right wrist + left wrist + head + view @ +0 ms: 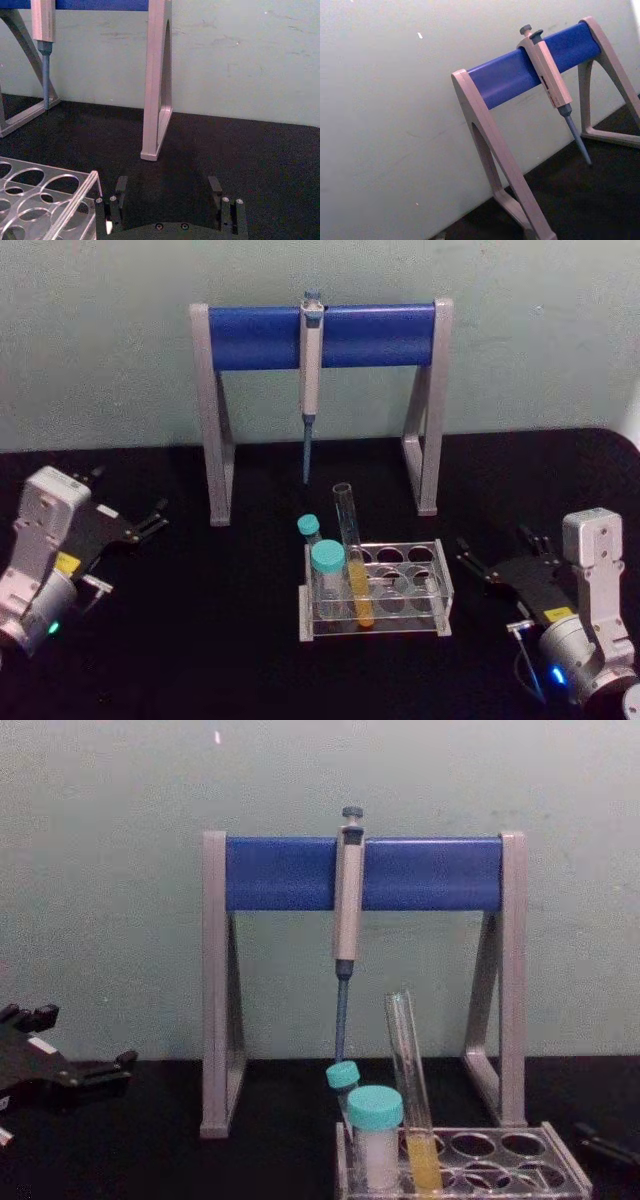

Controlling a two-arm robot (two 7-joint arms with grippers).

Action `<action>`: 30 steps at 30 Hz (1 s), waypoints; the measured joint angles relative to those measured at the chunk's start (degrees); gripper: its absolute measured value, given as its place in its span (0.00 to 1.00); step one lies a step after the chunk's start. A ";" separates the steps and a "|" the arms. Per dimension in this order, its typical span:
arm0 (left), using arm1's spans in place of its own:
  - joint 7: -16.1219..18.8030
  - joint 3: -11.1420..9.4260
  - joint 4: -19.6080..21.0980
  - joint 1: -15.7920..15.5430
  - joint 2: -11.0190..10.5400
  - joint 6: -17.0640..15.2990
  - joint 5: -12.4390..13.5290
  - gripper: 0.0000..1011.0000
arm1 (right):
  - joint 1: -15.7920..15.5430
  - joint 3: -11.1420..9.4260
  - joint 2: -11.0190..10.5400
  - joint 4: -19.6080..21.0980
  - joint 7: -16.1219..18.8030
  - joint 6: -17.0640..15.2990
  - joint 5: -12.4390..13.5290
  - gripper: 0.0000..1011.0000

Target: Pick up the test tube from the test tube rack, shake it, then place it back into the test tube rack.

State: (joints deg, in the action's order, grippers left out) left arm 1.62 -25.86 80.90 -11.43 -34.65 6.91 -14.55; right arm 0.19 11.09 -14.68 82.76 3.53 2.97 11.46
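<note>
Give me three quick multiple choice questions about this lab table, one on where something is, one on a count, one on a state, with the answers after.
1. Where does the test tube stand?
A. in the test tube rack
B. flat on the table
C. on the pipette stand

2. How many teal-capped tubes are in the rack?
A. none
B. two
C. five

3. How is the right gripper?
A. shut on the test tube
B. open, holding nothing
C. shut on the pipette

Answers: 1 A, its lower part sits in a rack hole, leaning. 2 B, two teal caps rise beside the test tube. 3 B, its fingers stand apart over bare table beside the rack.
</note>
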 joint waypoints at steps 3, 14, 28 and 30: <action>0.00 0.00 0.00 0.00 0.00 0.00 0.00 0.99 | 0.00 0.00 0.00 0.00 0.00 0.00 0.00 0.99; 0.00 0.00 0.00 0.00 0.00 0.00 0.00 0.99 | 0.00 0.00 0.00 0.00 0.00 0.00 0.00 0.99; 0.00 0.00 0.00 0.00 0.00 0.00 0.00 0.99 | 0.00 0.00 0.00 0.00 0.00 0.00 0.00 0.99; 0.00 0.00 0.00 0.00 0.00 0.00 0.00 0.99 | 0.00 0.00 0.00 0.00 0.00 0.00 0.00 0.99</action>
State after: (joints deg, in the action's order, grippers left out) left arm 1.62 -25.86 80.90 -11.43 -34.65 6.91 -14.55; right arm 0.19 11.10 -14.68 82.76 3.54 2.97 11.46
